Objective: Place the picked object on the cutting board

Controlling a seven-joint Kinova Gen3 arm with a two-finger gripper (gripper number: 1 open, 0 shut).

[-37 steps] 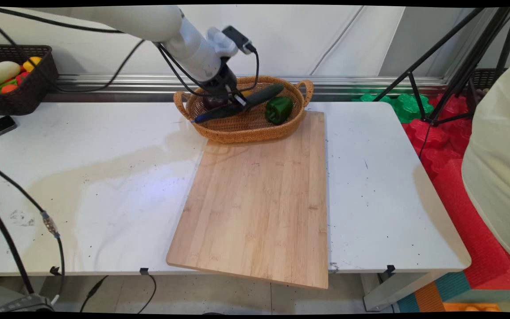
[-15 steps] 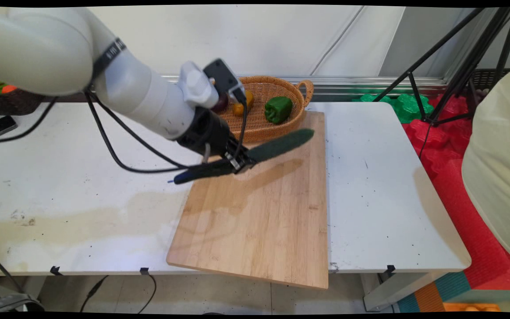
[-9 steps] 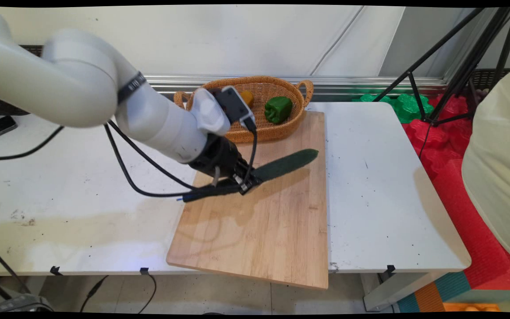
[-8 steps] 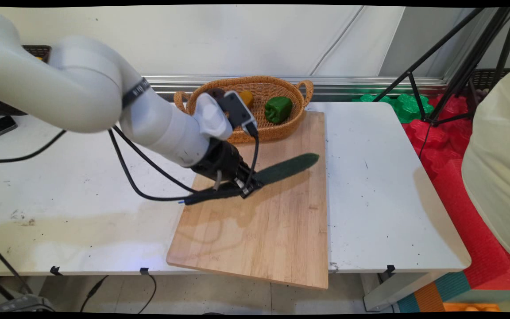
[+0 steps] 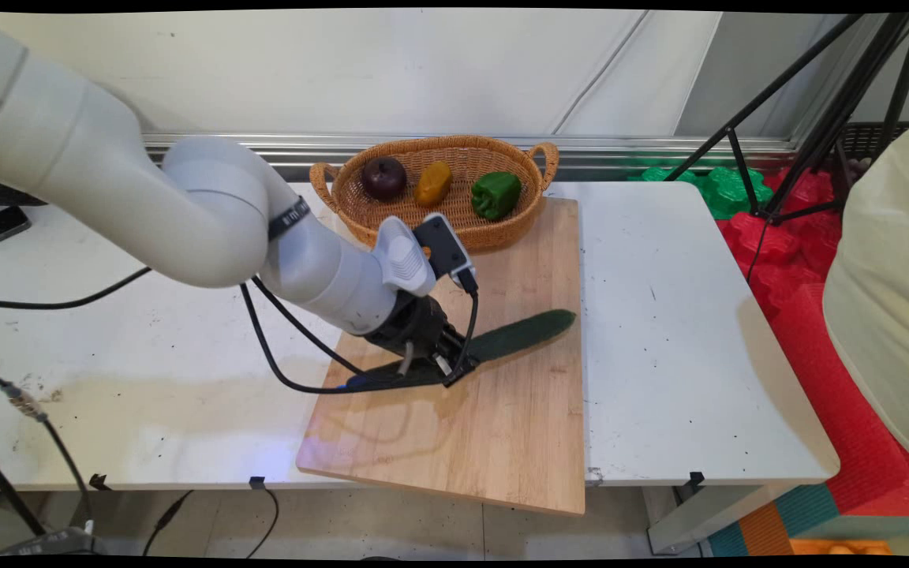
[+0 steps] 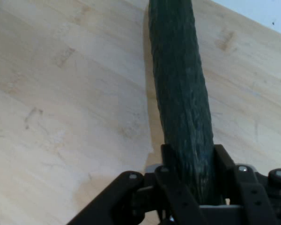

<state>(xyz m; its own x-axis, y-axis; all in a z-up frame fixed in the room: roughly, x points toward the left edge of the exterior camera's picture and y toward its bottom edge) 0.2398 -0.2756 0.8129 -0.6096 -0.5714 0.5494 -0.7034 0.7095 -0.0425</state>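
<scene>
A long dark green cucumber point(image 5: 521, 334) lies low over the wooden cutting board point(image 5: 494, 410), and my gripper point(image 5: 445, 365) is shut on it near its middle. The cucumber's right end points toward the board's right edge. Seen from the hand, the cucumber point(image 6: 180, 89) runs up from between the fingers point(image 6: 167, 159), close above the wooden cutting board point(image 6: 70, 103). I cannot tell whether it touches the wood.
A wicker basket point(image 5: 533, 170) at the board's far end holds a dark red apple point(image 5: 384, 177), an orange-yellow vegetable point(image 5: 432, 183) and a green bell pepper point(image 5: 496, 194). Black cables point(image 5: 289, 367) hang from the arm. A black tripod point(image 5: 786, 118) stands at the right, off the table.
The gripper has carried the cucumber out of the basket, toward the near side and down to the board's middle. It stayed shut on the cucumber throughout.
</scene>
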